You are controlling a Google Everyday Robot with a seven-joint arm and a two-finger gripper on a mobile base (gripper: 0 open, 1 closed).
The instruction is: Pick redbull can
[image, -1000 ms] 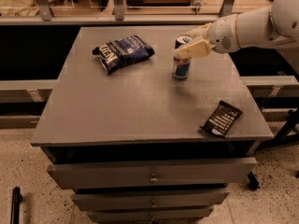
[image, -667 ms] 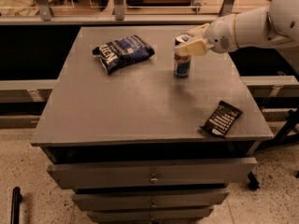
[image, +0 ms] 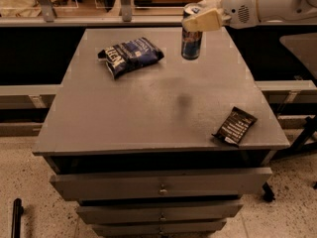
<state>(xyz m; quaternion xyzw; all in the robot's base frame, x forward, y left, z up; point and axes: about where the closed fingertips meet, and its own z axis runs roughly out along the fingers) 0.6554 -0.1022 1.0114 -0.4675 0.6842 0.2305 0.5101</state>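
So the claw (image: 194, 19) is up over the back right part of the tabletop (image: 143, 118), clamped on the upper part of the redbull can (image: 191, 43), one cream finger across the front of it. Big change from a second ago: the can was standing on the surface then, and now it's hanging clear of it, with a soft dark shadow (image: 183, 101) down on the grey top nearer the middle. Looks to me like the pick is basically done, it just has to not slip. The white arm (image: 270, 3) reaches in from the right. The blue snack bag (image: 130, 55) sits toward the back left, and the dark wrapper (image: 235, 126) is by the front right corner, both well apart from the can.
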